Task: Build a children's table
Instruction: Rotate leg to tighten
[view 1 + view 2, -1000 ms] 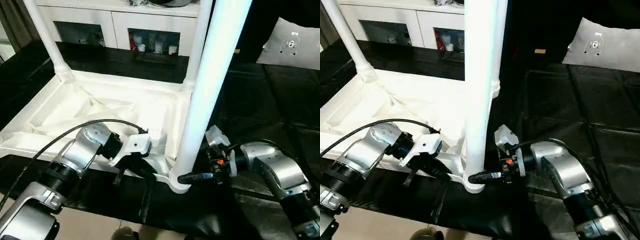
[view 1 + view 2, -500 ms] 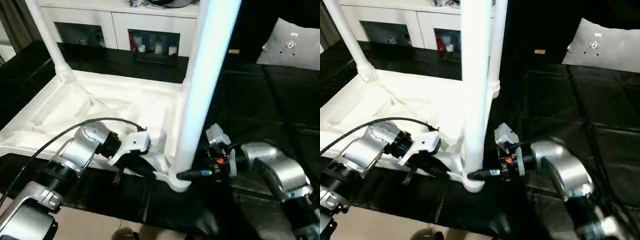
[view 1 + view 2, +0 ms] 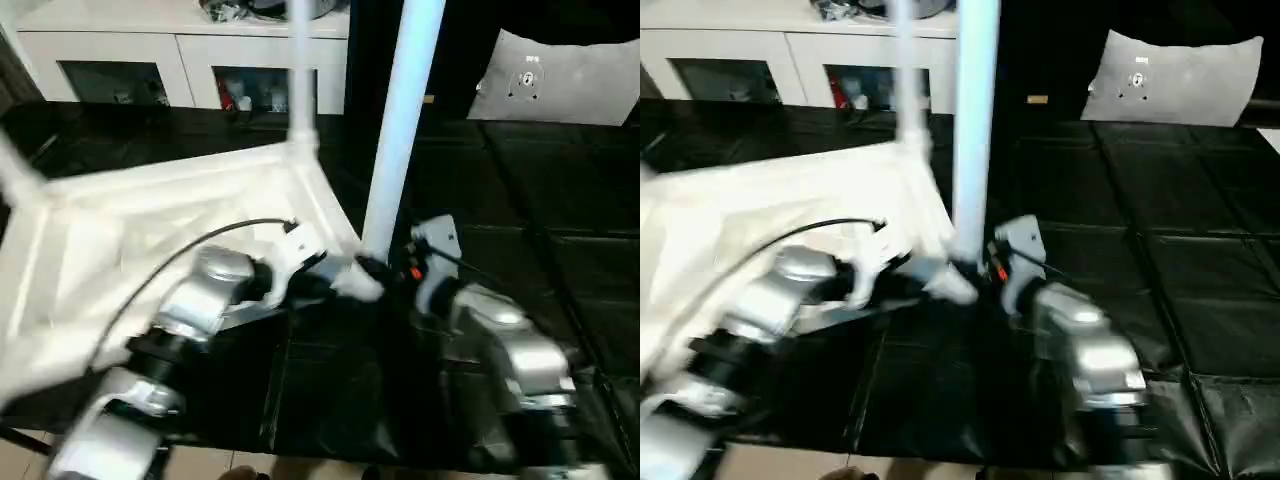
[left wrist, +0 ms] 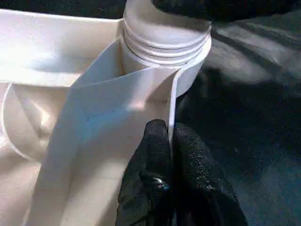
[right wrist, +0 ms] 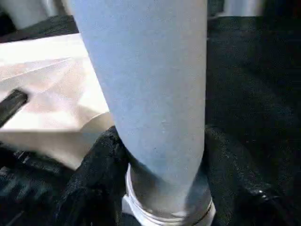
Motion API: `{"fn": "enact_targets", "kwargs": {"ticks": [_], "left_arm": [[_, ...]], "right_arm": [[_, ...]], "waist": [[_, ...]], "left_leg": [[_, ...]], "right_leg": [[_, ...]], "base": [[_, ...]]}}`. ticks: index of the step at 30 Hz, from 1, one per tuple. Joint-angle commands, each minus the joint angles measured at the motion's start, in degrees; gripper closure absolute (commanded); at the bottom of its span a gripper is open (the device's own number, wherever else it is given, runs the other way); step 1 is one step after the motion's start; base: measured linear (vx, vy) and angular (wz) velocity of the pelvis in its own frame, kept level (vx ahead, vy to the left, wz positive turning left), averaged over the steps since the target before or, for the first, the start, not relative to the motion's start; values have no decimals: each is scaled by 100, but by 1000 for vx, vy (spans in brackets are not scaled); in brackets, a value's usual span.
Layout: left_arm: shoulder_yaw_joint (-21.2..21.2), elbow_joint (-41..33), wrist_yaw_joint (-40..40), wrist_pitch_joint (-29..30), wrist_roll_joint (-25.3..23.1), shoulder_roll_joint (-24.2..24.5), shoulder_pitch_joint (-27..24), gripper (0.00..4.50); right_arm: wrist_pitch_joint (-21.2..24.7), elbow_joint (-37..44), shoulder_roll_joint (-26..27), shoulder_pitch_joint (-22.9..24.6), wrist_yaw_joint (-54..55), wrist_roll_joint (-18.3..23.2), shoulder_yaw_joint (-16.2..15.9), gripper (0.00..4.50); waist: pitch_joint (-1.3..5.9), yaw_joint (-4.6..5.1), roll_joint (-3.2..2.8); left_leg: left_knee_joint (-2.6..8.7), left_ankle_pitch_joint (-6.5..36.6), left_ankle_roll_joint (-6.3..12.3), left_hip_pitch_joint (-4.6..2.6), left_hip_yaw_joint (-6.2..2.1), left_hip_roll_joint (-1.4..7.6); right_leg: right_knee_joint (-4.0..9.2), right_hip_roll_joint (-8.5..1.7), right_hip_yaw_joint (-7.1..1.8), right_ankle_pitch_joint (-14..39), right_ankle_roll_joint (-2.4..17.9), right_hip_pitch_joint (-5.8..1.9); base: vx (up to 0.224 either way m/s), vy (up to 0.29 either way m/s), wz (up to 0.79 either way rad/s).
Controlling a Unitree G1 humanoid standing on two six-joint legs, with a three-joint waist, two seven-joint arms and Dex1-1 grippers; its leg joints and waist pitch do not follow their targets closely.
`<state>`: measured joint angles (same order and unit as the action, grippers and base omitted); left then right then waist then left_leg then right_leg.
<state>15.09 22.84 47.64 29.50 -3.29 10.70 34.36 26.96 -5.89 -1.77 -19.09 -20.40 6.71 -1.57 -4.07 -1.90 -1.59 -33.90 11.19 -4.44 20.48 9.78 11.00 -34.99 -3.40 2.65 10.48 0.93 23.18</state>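
Three legs stand up from the upturned tabletop (image 3: pixel 150 230) in the left eye view. The near leg (image 3: pixel 400 130) rises toward twelve o'clock from the centre, a far leg (image 3: pixel 300 80) is at eleven, and a blurred third leg (image 3: pixel 15 180) is at the nine o'clock edge. The top lies underside up on the black mat (image 3: pixel 520 200) and fills the left half. A white cabinet (image 3: pixel 180 60) stands behind it at eleven and a grey cushion lies at one o'clock. Both silver forearms meet at the near corner, the left gripper (image 3: pixel 330 280) just at nine of the socket and the right gripper (image 3: pixel 378 270) at three of it.

The right eye view gives the same layout, and the corner toward seven o'clock is too smeared to read.

Seen from the left wrist, the two black fingers (image 4: pixel 155 150) are pressed together on the thin wall of the tabletop's rim. They pinch it just short of the corner socket (image 4: pixel 188 66), where the leg's ribbed collar sits.

Seen from the right wrist, the black fingers (image 5: pixel 89 183) sit on either side of the near leg's base and appear to bear against its collar (a clasp, as far as I can judge).

My reading is that the task is well past half done. At least three legs are in place, this near one is probably being seated or tightened, a fourth cannot be confirmed, and the table has yet to be turned upright.
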Motion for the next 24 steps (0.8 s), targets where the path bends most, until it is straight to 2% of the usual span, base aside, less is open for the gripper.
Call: {"fn": "enact_targets", "kwargs": {"ticks": [1, 4, 5, 6, 11, 13, 14, 15, 19, 20, 21, 22, 23, 24], "left_arm": [[-171, -160, -734, -19, -7, -431, 199, 450], [-152, -228, -871, -13, -28, -585, 153, 450], [-24, -333, -883, 12, -24, -704, 84, 450], [23, -363, -869, 16, -24, -713, 64, 450], [67, -339, -671, -99, -83, -470, 76, 450], [70, -313, -521, -185, -77, -354, 87, 450], [95, -285, -361, -297, -71, -245, 91, 450], [122, -260, -210, -403, -64, -143, 93, 450], [245, -144, 396, -776, -27, 295, 74, 450], [291, -89, 615, -944, -22, 443, 79, 450], [327, -64, 856, -1137, 17, 544, 77, 450], [327, -64, 856, -1137, 17, 544, 77, 450], [366, -54, 1052, -1218, 34, 646, 81, 450], [434, -16, 1336, -1448, 51, 766, 90, 450]], "right_arm": [[293, -391, 586, -73, 288, 34, -524, 246], [205, -559, 764, -192, 629, -41, -428, 246], [10, -674, 850, -294, 911, -208, -378, 213], [-61, -699, 895, -320, 998, -219, -315, 180], [-300, -499, 861, -221, 767, -31, -136, 157], [-345, -355, 736, -121, 546, 38, -129, 130], [-381, -239, 593, -39, 332, 80, -153, 130], [-416, -132, 455, 38, 129, 117, -179, 119], [-514, 224, -238, 284, -817, 366, -201, 87], [-545, 299, -504, 342, -1176, 437, -205, 87], [-567, 323, -698, 365, -1419, 473, -199, 69], [-567, 323, -698, 365, -1419, 473, -199, 69], [-582, 331, -896, 381, -1663, 511, -198, 60], [-644, 298, -1109, 377, -1893, 496, -213, 40]], "waist": [[375, -25, -1], [374, -17, 1], [376, -19, 25], [382, -20, -4], [404, -29, -25], [396, -30, -20], [396, -41, -60], [408, -46, -34], [407, -71, -48], [403, -69, -49], [398, -84, -13], [398, -84, -13], [393, -105, -34], [393, -106, -22]], "left_leg": [[400, 919, 40, 16, -58, 117], [406, 968, 25, 8, -62, 116], [406, 948, 50, 13, -58, 116], [397, 921, 55, 5, -52, 117], [391, 762, 130, 21, -54, 119], [398, 764, 161, 33, -57, 116], [394, 794, 168, 30, -59, 113], [386, 787, 207, 33, -57, 122], [376, 743, 282, 39, -49, 137], [377, 770, 293, 43, -48, 137], [377, 836, 288, 41, -51, 137], [377, 836, 288, 41, -51, 137], [382, 841, 254, 24, -59, 155], [378, 852, 261, 15, -44, 165]], "right_leg": [[509, -377, -228, 1636, 1029, -284], [514, -386, -238, 1651, 1007, -290], [512, -381, -245, 1551, 989, -301], [503, -387, -254, 1414, 1016, -288], [443, -376, -254, 829, 1114, -323], [439, -374, -250, 759, 1136, -335], [443, -378, -248, 779, 1136, -337], [435, -382, -258, 682, 1151, -354], [424, -382, -251, 586, 1214, -353], [433, -386, -246, 628, 1231, -350], [458, -393, -241, 889, 1195, -363], [458, -393, -241, 889, 1195, -363], [457, -396, -241, 994, 1193, -347], [453, -400, -253, 986, 1226, -316]], "base": [[0, 0, 0], [0, 0, 0], [0, 0, 0], [0, 0, 0], [0, 0, 0], [0, 0, 0], [0, 0, 0], [0, 0, 0], [0, 0, 0], [0, 0, 0], [0, 0, 0], [0, 0, 0], [0, 0, 0], [0, 0, 0]]}}
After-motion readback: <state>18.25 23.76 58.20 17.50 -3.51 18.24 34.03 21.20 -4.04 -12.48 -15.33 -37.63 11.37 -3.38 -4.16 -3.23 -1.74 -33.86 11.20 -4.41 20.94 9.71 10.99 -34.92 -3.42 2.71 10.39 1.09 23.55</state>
